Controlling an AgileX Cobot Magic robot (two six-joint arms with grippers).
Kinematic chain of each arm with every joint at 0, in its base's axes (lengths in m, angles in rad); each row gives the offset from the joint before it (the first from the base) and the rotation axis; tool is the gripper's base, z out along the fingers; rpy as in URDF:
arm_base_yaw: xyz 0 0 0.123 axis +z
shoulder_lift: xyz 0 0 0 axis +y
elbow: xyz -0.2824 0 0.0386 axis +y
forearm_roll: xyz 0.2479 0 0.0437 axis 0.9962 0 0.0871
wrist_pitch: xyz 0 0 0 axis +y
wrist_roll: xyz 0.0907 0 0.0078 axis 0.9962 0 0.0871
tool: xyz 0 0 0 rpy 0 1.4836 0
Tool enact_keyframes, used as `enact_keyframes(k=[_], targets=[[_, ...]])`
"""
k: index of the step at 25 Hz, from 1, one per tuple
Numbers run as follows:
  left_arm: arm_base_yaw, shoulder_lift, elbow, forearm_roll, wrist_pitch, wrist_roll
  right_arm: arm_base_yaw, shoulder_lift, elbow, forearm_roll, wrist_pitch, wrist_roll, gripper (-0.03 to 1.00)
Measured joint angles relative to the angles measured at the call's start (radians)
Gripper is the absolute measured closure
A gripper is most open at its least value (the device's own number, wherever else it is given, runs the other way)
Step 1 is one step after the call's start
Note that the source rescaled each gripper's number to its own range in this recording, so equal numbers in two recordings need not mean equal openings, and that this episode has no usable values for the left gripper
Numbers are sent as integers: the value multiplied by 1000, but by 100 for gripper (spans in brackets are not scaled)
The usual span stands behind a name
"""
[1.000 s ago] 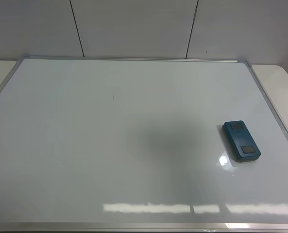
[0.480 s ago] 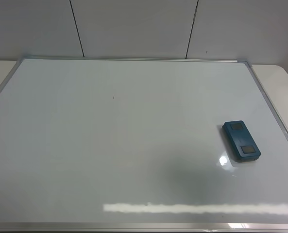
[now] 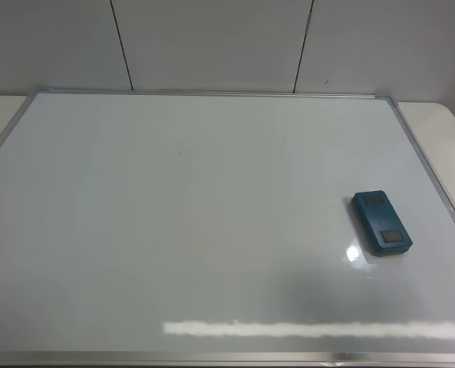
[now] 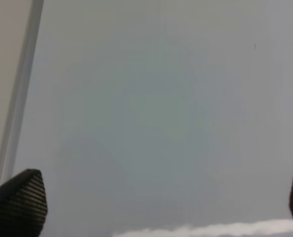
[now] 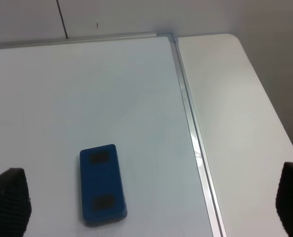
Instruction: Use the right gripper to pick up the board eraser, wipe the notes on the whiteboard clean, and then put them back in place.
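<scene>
Right gripper [image 5: 151, 207] spread, hovering clear | board eraser [image 3: 381, 222] flat on whiteboard [image 3: 212, 230], near its right frame | we judge it light, rigid — pinch across long sides.

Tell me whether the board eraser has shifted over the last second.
No. The board eraser lies at the same spot, equally close to the whiteboard frame's right edge.

No legible text, labels or numbers anywhere; whiteboard [image 3: 212, 230] and board eraser [image 3: 381, 223] carry none.
</scene>
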State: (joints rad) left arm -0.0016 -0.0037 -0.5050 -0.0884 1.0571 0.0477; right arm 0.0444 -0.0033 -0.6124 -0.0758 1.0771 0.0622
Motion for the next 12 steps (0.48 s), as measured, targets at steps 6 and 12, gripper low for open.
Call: enact_keyframes(k=[6, 12], targets=[[0, 0, 0, 0, 0, 0, 0, 0, 113, 14, -3, 12, -3], [0, 0, 0, 0, 0, 0, 0, 0, 115, 18, -5, 12, -3]])
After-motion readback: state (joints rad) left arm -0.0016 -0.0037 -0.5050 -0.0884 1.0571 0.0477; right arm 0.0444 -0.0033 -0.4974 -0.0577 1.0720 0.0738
